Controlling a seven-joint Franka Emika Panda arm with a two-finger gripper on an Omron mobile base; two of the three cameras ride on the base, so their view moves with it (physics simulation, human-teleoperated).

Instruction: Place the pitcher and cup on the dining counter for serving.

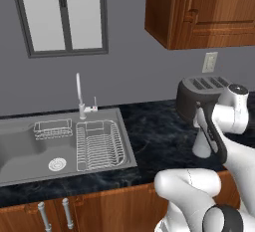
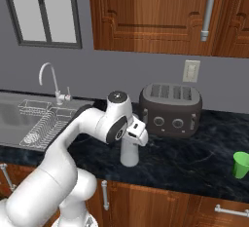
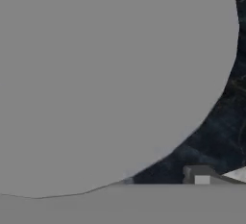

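Observation:
The pitcher point(image 2: 129, 154), a pale grey-white tapered vessel, stands upright on the black stone worktop in front of the toaster; it also shows beside the arm point(image 1: 201, 146). My gripper point(image 2: 133, 141) hangs right over its top, pointing down. In the hand view the pitcher point(image 3: 105, 74) is a big grey rounded surface very close to the camera, and one dark fingertip point(image 3: 197, 175) stands well off to the right, apart from its edge, so the gripper looks open. The green cup point(image 2: 240, 164) stands at the far right of the same worktop. The dining counter is out of view.
A dark four-slot toaster point(image 2: 170, 109) stands just behind the pitcher. To the left lie the steel sink point(image 1: 25, 151) with a wire dish rack point(image 1: 99, 146) and a faucet point(image 1: 78, 94). Wood wall cabinets point(image 2: 155, 11) hang overhead.

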